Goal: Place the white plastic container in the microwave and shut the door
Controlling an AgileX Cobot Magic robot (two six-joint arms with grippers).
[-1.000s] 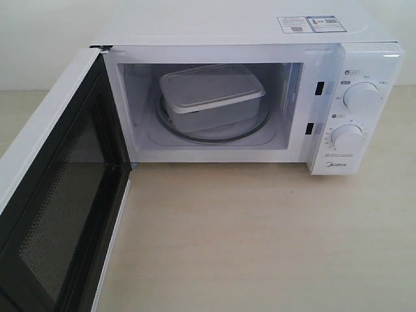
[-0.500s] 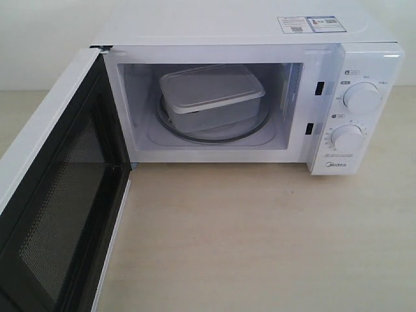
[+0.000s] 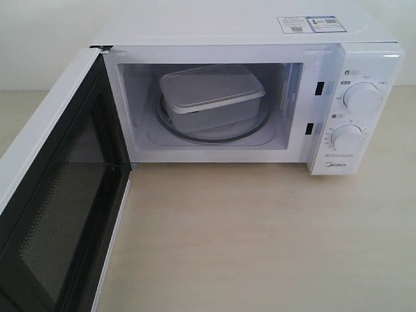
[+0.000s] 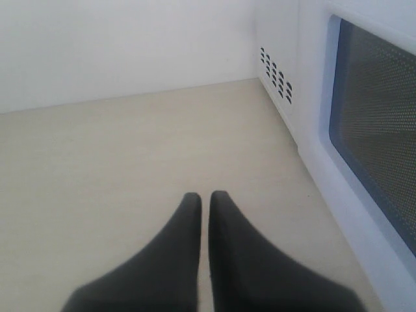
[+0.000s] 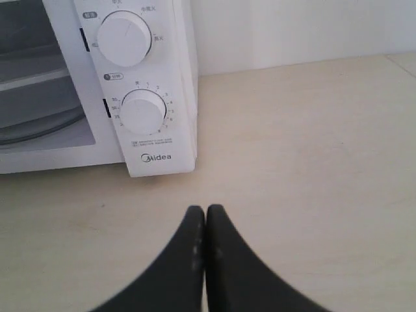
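Note:
The white plastic container (image 3: 211, 96) sits inside the microwave (image 3: 227, 26) on the glass turntable (image 3: 250, 130), lid on. The door (image 3: 58, 195) stands wide open to the left, its black mesh inner face showing. Neither gripper appears in the exterior view. In the left wrist view my left gripper (image 4: 205, 196) is shut and empty, beside the door's outer face and its dark window (image 4: 377, 130). In the right wrist view my right gripper (image 5: 205, 210) is shut and empty above the table, in front of the dials (image 5: 143, 112).
The light wooden table (image 3: 260, 234) spreads in front of the microwave. A white wall (image 4: 130, 45) stands behind. Vent holes (image 4: 276, 75) show on the microwave's side in the left wrist view.

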